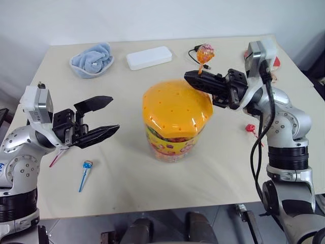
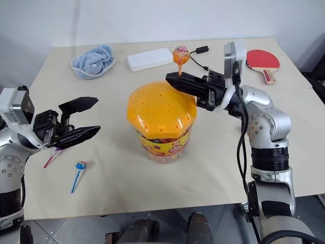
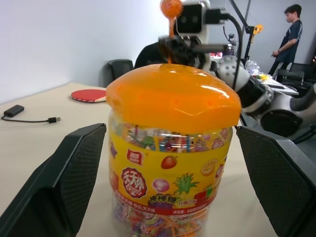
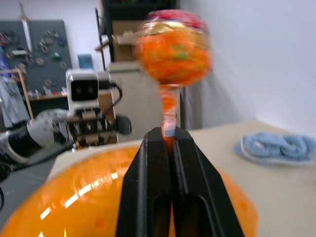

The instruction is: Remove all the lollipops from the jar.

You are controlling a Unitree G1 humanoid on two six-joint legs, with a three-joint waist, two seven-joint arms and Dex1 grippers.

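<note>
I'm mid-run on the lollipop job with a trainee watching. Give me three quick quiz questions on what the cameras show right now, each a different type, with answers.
1. True or false: the right gripper is shut on the stick of the orange lollipop, held above the jar.
2. Which best describes the left gripper? A) shut on the blue lollipop B) open beside the jar, holding nothing C) resting on the towel
3. Fill in: the blue lollipop lies on the ____, near the left arm.

Key
1. True; its fingers pinch the stick just below the candy.
2. B; in the left wrist view its fingers stand wide either side of the jar.
3. Table.
</note>
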